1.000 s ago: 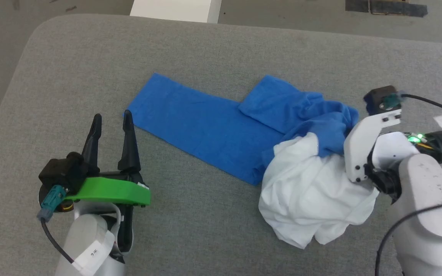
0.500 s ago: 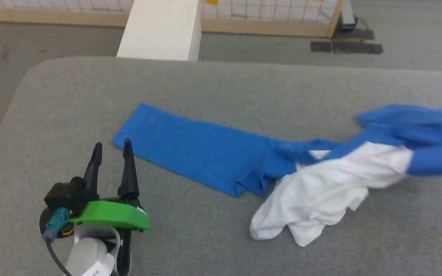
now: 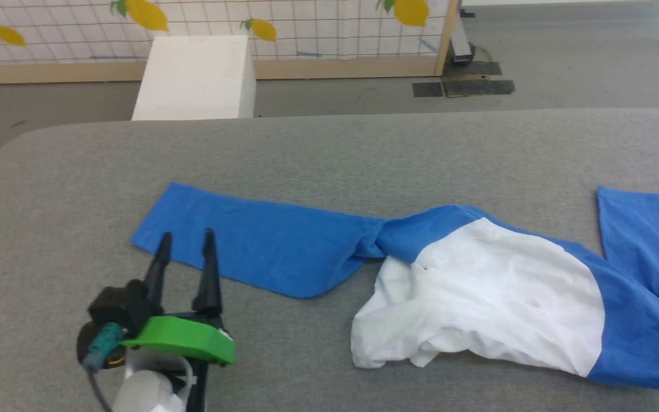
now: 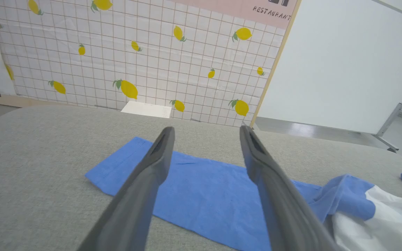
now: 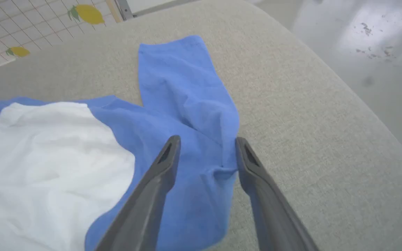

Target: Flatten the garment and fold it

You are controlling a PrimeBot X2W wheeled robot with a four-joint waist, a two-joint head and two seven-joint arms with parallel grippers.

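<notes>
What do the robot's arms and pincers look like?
Each pincer is two long, dark, tapering fingers with a slot near the tip. The left pincer sits on a green bracket, beside a black block with a teal plug and dark cable; its forearm is pale. The right pincer has matching fingers.

Garment (image 3: 478, 297), white body rumpled, blue sleeves out flat to either side, on the grey table (image 3: 306, 149).

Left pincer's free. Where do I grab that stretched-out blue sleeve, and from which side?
Probably the shoulder end, coming in low from the robot's side. The sleeve lies flat, and its near edge sits just ahead of the open left pincer.
</notes>
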